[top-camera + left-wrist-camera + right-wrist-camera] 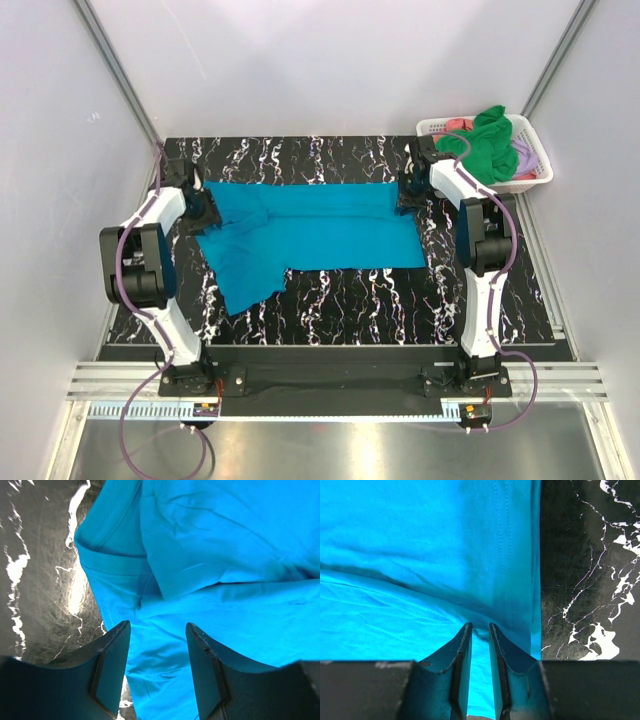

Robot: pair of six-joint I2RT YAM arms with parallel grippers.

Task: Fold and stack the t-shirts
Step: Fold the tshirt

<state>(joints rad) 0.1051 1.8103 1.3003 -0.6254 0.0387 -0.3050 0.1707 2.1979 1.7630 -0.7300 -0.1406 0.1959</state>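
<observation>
Find the teal t-shirt (310,235) spread sideways across the middle of the dark marbled surface (400,300), partly doubled along its length, with one sleeve trailing toward the near left corner. Find more of the pile, a bright green shirt (487,138) and a lilac shirt (524,152) among it, heaped in the white basket (538,178) at the far right, well apart from the work.

At the hem end, see the right end effector (477,627) pinched narrow on a ridge of teal cloth just inside the stitched edge. At the collar end, see the left end effector (157,630) hanging with fingers apart over the cloth beside the neckband, gripping nothing.

Judged from this: mid-fold along the length, with only one end secured. To do it well, lower the left side to straddle a ridge of cloth near the shoulder with both fingers, then close before any lift. Match the right side's hold in depth from the edge, for a straight fold line. Lift both ends together and no higher than needed, hold light tension between them against sag in the middle, and carry the edge across evenly. Watch the loose sleeve: bring it inside the outline rather than leaving it poking out. Release only once flat.
</observation>
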